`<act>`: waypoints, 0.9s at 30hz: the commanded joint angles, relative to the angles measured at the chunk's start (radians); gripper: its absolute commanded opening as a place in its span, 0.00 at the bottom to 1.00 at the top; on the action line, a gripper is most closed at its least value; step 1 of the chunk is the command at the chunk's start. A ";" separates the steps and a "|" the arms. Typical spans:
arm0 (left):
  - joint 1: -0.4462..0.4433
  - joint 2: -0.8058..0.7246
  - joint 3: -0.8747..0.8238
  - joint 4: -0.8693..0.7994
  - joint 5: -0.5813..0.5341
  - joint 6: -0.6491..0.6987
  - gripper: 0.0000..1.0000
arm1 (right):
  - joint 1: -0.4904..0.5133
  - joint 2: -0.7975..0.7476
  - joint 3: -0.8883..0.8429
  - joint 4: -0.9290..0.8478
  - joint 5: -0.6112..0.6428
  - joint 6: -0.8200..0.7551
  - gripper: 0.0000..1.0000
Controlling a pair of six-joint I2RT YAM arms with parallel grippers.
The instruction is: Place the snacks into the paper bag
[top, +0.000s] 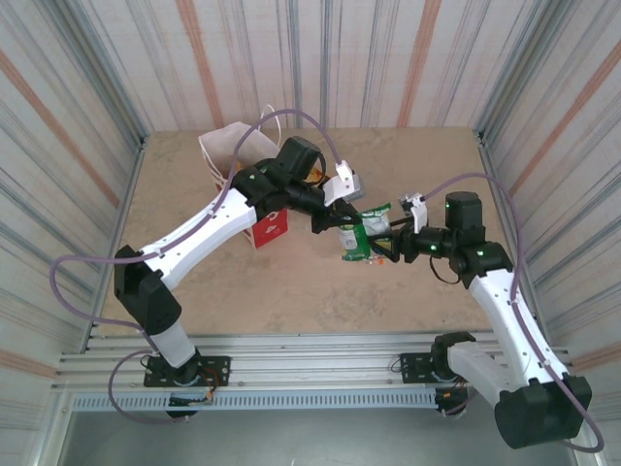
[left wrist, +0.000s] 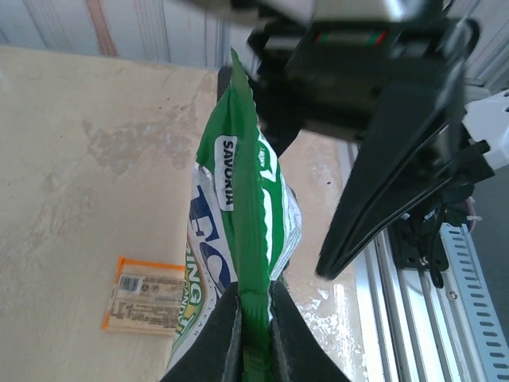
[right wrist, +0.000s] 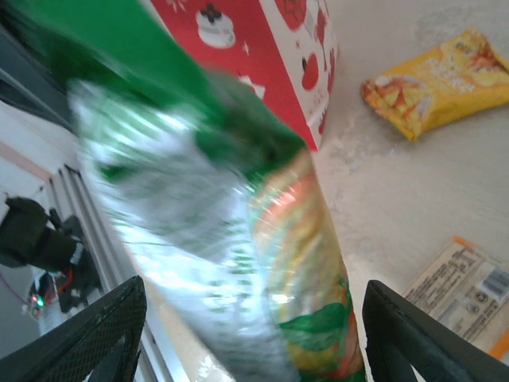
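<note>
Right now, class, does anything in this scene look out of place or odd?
The green snack packet hangs in mid-air, pinched by one sealed edge in the left gripper, with the right gripper open on either side of it. An orange packet and a yellow packet lie loose on the table, outside the paper bag.
</note>
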 commanded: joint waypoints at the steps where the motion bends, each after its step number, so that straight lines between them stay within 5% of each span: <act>1: 0.005 -0.052 0.008 0.060 0.080 0.018 0.02 | 0.021 0.014 -0.020 0.006 -0.009 -0.070 0.68; 12: 0.006 -0.080 -0.005 0.048 -0.074 -0.004 0.14 | 0.028 -0.073 -0.065 0.130 -0.036 -0.012 0.12; 15: 0.017 -0.091 0.008 0.044 -0.111 -0.044 0.32 | 0.028 -0.089 -0.056 0.122 0.008 0.012 0.10; 20: 0.027 -0.072 0.137 -0.085 -0.339 -0.156 0.56 | 0.037 -0.096 -0.007 0.123 0.121 0.103 0.11; 27: 0.110 -0.053 0.325 -0.319 -0.547 -0.372 0.62 | 0.136 -0.010 0.166 0.120 0.326 0.195 0.12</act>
